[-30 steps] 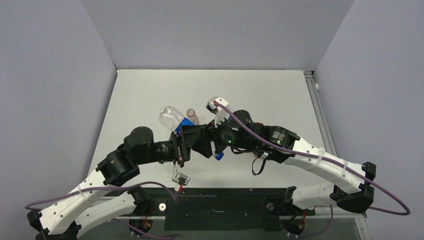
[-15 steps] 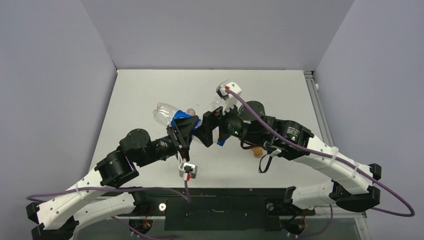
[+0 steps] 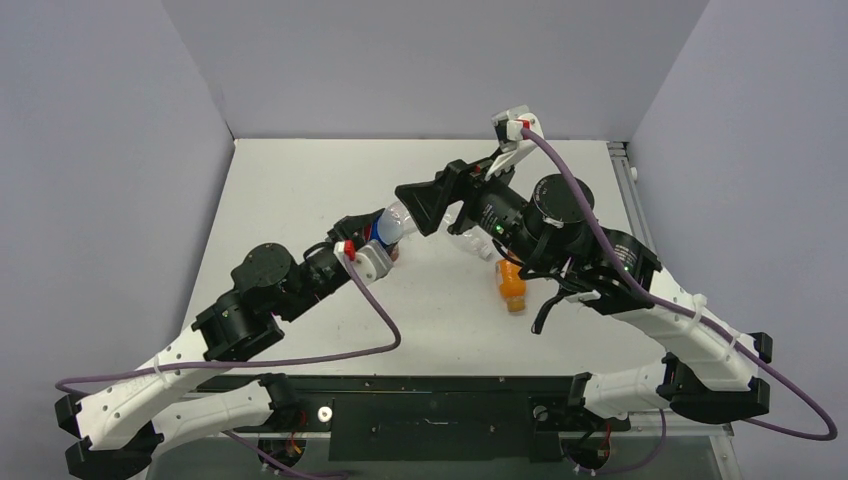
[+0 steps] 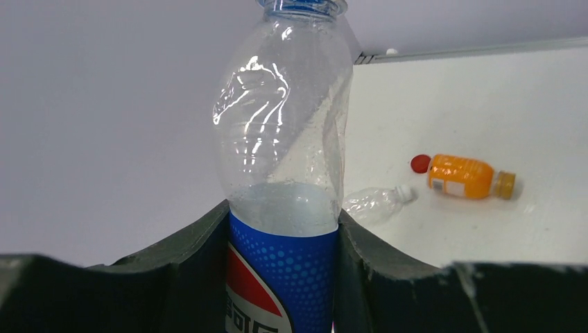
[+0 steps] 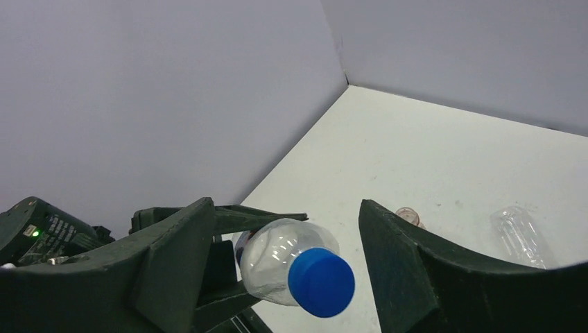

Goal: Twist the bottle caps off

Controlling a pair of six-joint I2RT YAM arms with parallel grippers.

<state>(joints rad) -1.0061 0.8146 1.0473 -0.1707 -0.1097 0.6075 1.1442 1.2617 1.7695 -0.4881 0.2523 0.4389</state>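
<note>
The left claw (image 4: 283,216), nearest the arms' bases, is clamped on the blue label of a cola bottle (image 4: 284,139). It holds the bottle clear of the counter (image 3: 300,190) and tipped toward the other arm, probably to brace it against a twist. Just beyond, the right claw (image 5: 286,215) is spread wide on either side of the bottle's blue cap (image 5: 321,281), gripping nothing. It looks lined up to close on the cap, which is not yet off.

To the right, an orange bottle (image 3: 511,284) lies on its side on the counter. A clear bottle (image 4: 374,203) with a white cap (image 4: 403,193) lies just beside it. Farther back stands a short bottle (image 5: 409,216), partly hidden from above by the left claw.

The left wrist camera shows how squarely the cola bottle sits between the fingers, but cuts off the top through the cap. Only the right wrist camera shows the blue cap in full, between the open fingers. The left wrist camera also shows a red cap (image 4: 419,164) at the end of the orange bottle; whether it is screwed on or loose cannot be told. The overhead camera shows both arms meeting above the middle of the counter.
</note>
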